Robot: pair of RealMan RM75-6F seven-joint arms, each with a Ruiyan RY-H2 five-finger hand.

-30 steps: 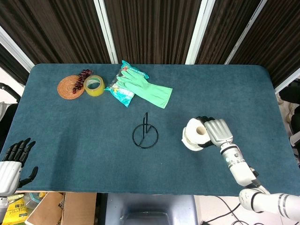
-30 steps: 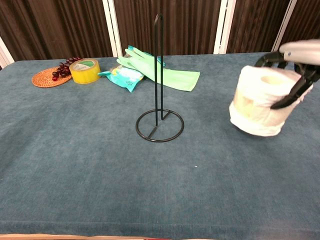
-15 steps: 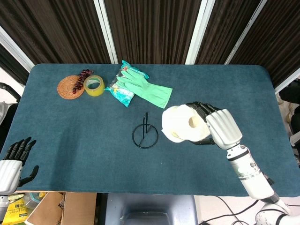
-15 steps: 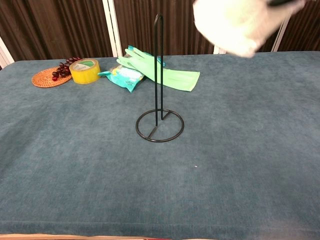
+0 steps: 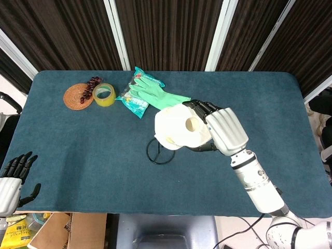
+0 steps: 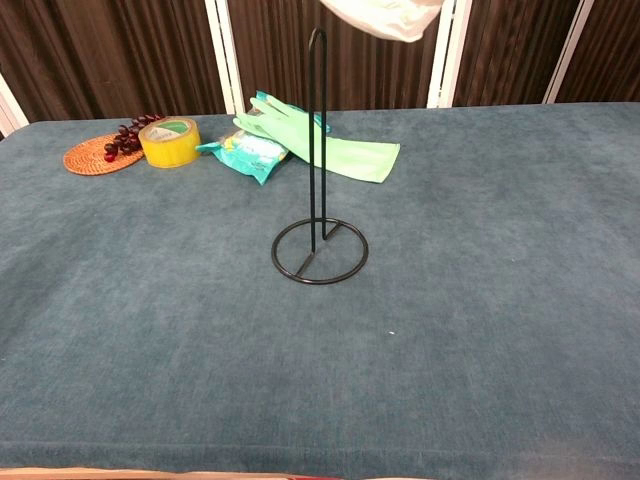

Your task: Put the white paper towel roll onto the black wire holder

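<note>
My right hand (image 5: 220, 130) grips the white paper towel roll (image 5: 179, 127), held high in the air with its core hole facing the head camera. In the chest view only the roll's lower edge (image 6: 385, 15) shows at the top, just right of the tip of the black wire holder (image 6: 316, 150). The holder stands upright mid-table; in the head view the roll covers only a small part of its ring base (image 5: 155, 153). My left hand (image 5: 13, 176) hangs off the table's front left corner, fingers apart and holding nothing.
At the back left lie a green rubber glove (image 5: 161, 96), a teal packet (image 5: 134, 104), a yellow tape roll (image 5: 104, 94) and a woven coaster (image 5: 77, 96) with dark grapes (image 5: 94, 82). A cardboard box (image 5: 67, 231) sits below the table's front edge.
My right hand has lifted the roll off the table at the right and carried it up and left, to just above and beside the holder's tip. The left hand stayed put.
</note>
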